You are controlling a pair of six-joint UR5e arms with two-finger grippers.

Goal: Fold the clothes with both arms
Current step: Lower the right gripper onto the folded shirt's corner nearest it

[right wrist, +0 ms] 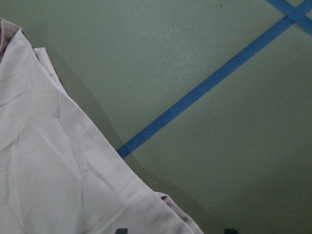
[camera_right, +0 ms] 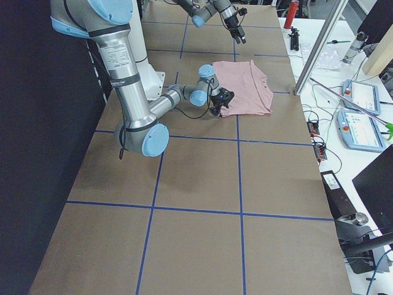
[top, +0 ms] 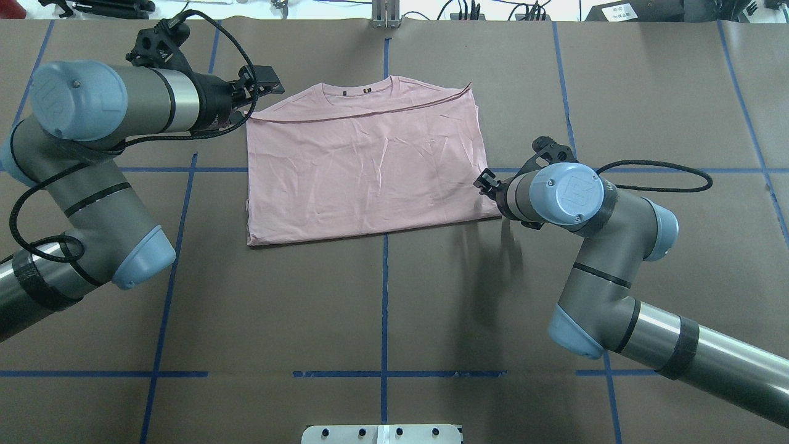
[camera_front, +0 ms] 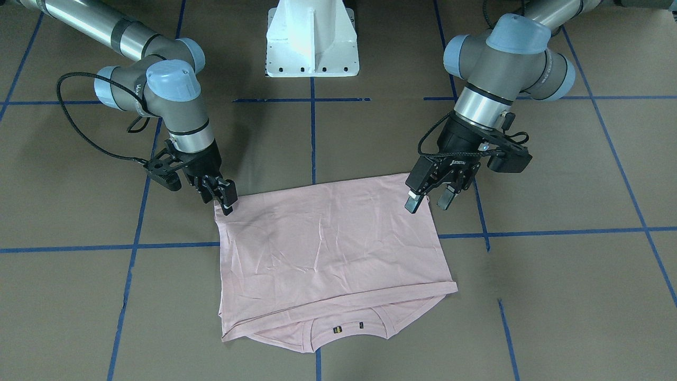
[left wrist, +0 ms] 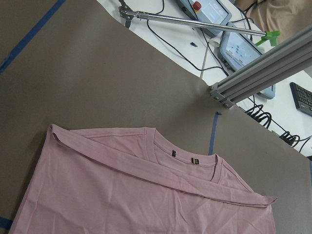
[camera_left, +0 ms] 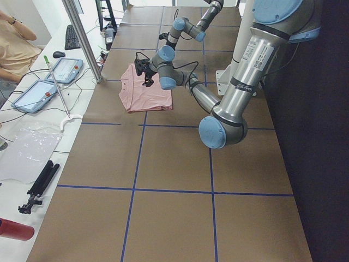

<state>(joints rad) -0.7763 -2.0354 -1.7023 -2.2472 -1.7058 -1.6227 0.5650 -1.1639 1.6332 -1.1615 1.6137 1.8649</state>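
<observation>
Left arm (top: 117, 228) and right arm (top: 598, 277) are silver-grey tubes with light blue caps, black cables

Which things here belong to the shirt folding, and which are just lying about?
Part of the job:
pale pink T-shirt, folded once on the table
left hand, open above it
right hand, open at its corner

Lying about on the side bench:
keyboard
control tablet
plastic bag
folded tripod
red cylinder

Brown table (camera_front: 555, 174), blue tape grid (camera_front: 313, 132). Side bench (camera_left: 82, 101): two tablets (camera_left: 68, 69), keyboard (camera_left: 72, 36), small tripod (camera_left: 39, 185), red cylinder (camera_left: 15, 229), perhaps bottle.
</observation>
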